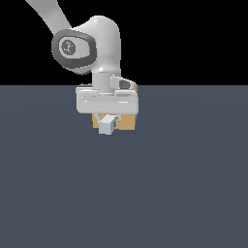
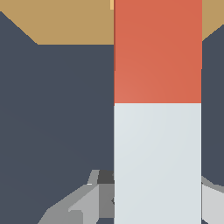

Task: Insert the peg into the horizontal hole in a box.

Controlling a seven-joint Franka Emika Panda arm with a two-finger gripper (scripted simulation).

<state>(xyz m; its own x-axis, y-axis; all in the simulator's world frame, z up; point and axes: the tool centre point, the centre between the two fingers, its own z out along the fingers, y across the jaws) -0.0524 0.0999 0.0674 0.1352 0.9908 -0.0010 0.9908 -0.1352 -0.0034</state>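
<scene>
1. Fingers of the gripper pinch the peg at its white half; in the wrist view one grey finger shows on each side of the white section, tight against it.
2. Held level above the floor, the peg points its red-orange half toward the box, and its white end faces the exterior camera as a small pale square just below the hand.
3. In the wrist view the red-orange half runs up over the tan face of the box and leaves the frame there, so I cannot tell whether its tip has entered the hole, which is hidden behind the peg.
4. Behind the gripper in the exterior view, the box shows only as tan patches under the hand and at its edge on the exterior view's right; most of it is covered by the hand.
5. White arm links rise from the hand toward the exterior view's upper left, with a dark round joint cap on the side.
6. Dark grey-blue floor lies under everything, and the background above it is black.
</scene>
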